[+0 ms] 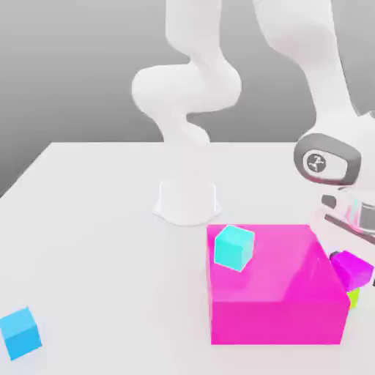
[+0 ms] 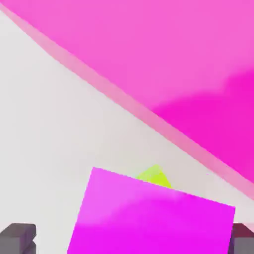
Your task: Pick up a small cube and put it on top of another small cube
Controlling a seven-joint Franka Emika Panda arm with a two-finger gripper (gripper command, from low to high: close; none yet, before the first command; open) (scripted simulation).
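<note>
Two views are in front of us, and they tell different halves of the story. From the exterior view we get the big picture: the white arm [image 1: 198, 80] curling up from its base and sweeping over to the exterior view's right, above the large magenta block [image 1: 275, 293]. Just beside that block, on the exterior view's right, we spot the small magenta cube [image 1: 354, 266] sitting on top of the lime-green cube [image 1: 354, 296], which peeks out underneath it.

Over to the hand view, and now we're right on top of it! The block's magenta face [image 2: 163, 54] runs slantwise across the frame, the small magenta cube [image 2: 149, 218] looms close, and just a sliver of lime-green [image 2: 155, 176] shows past its far edge. The gripper [image 2: 130, 240] stands wide apart, one dark fingertip [image 2: 17, 237] on either side of the magenta cube, with bare table showing between this fingertip and the cube. It is clamping nothing.

Let's count. One arm, one large block, four small cubes: one magenta, one lime-green, one cyan, one blue. The cyan cube [image 1: 234, 247] appears to rest on the block's top, near its corner on the exterior view's left. The blue cube [image 1: 20, 333] sits alone, well apart, at the near edge on the exterior view's left.

All of this lies on a plain white table [image 1: 95, 242], smooth and matte, with a flat grey backdrop [image 1: 66, 66] behind.
</note>
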